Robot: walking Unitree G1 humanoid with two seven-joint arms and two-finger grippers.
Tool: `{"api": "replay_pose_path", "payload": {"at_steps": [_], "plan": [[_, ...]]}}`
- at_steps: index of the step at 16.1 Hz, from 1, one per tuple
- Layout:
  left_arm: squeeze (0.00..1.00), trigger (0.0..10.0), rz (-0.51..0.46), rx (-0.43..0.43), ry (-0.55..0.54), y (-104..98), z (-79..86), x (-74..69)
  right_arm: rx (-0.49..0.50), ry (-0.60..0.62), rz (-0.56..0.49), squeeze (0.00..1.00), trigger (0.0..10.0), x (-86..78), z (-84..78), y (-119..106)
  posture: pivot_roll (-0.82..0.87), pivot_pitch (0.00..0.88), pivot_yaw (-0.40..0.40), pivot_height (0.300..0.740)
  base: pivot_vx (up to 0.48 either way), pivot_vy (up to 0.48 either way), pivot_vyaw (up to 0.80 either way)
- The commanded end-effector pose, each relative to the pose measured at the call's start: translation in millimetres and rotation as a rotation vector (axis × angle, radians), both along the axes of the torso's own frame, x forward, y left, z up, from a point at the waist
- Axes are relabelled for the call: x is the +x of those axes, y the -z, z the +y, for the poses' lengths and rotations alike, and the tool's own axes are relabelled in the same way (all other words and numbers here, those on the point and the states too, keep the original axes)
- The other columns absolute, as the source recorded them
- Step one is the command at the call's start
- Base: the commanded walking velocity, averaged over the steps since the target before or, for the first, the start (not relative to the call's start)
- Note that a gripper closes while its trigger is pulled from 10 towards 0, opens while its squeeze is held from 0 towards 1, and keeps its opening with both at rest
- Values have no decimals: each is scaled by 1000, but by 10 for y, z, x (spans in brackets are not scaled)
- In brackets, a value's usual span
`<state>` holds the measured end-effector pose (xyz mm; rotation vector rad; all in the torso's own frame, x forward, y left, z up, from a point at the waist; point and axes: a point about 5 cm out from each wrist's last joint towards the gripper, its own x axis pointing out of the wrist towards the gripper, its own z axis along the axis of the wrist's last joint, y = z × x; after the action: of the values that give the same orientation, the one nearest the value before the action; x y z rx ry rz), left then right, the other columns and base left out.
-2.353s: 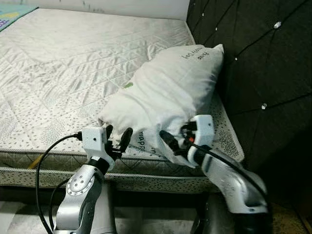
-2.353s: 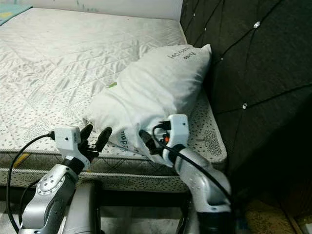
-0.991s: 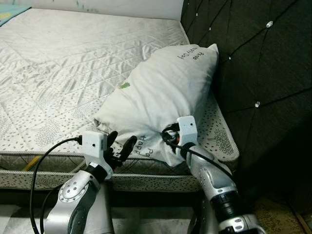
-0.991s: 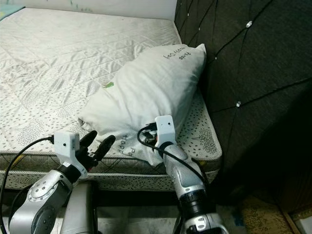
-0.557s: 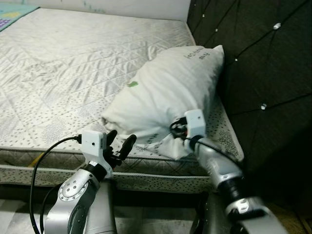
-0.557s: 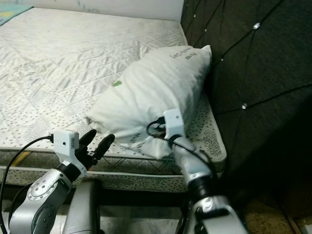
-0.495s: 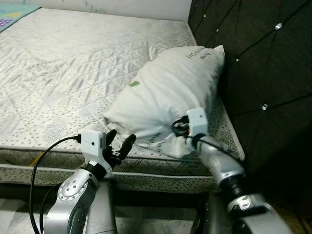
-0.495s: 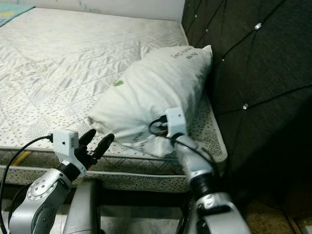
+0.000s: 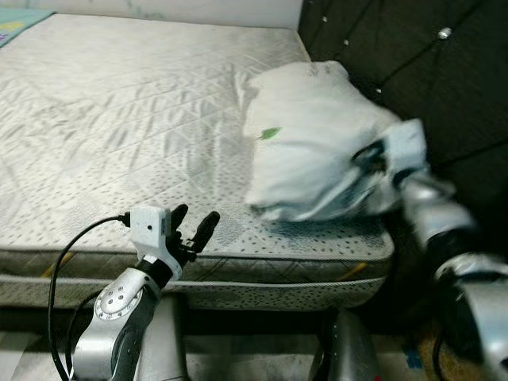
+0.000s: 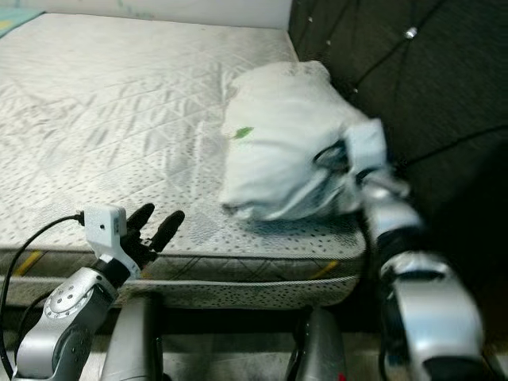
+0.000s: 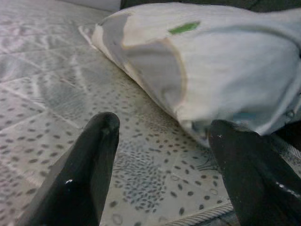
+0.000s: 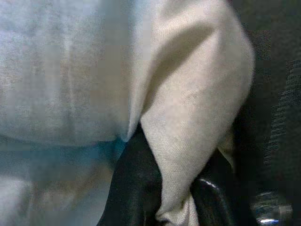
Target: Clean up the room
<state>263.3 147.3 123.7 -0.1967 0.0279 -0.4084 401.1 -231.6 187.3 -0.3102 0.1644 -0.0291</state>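
Observation:
A white pillow (image 9: pixel 313 143) with a small green mark lies on the bare quilted mattress (image 9: pixel 119 119), up against the dark tufted headboard (image 9: pixel 413 63). My right gripper (image 9: pixel 371 171) is at the pillow's near right corner, shut on a fold of its cloth (image 12: pixel 188 141); the picture is blurred there. My left gripper (image 9: pixel 193 228) hovers open over the mattress's front edge, well left of the pillow, with nothing between its fingers (image 11: pixel 80 179). The pillow (image 11: pixel 211 70) also lies ahead of it in the left wrist view.
The mattress's front edge (image 9: pixel 238 274) runs across in front of me, with the dark floor below it. The headboard (image 10: pixel 413 95) walls off the right side. A coloured mat corner (image 9: pixel 20 24) lies at the far left.
My right gripper has swung the pillow's near end to the right and back, so the pillow now lies close along the headboard. The left gripper has stayed open by the mattress edge.

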Motion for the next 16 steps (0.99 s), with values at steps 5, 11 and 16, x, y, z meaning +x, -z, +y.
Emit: {"api": "replay_pose_path", "payload": {"at_steps": [5,11,16], "plan": [[0,10000,2,21,-10,2,42,8,-2,143,-208,0,0,14,-398,-577,56,17,-56,480,0,0,0],[0,10000,3,21,-10,8,61,4,95,205,-178,0,0,-282,-640,47,41,17,-46,480,0,0,0],[0,10000,3,25,17,0,39,53,111,301,-226,0,0,-605,-794,318,4,15,-19,480,0,0,0]]}}
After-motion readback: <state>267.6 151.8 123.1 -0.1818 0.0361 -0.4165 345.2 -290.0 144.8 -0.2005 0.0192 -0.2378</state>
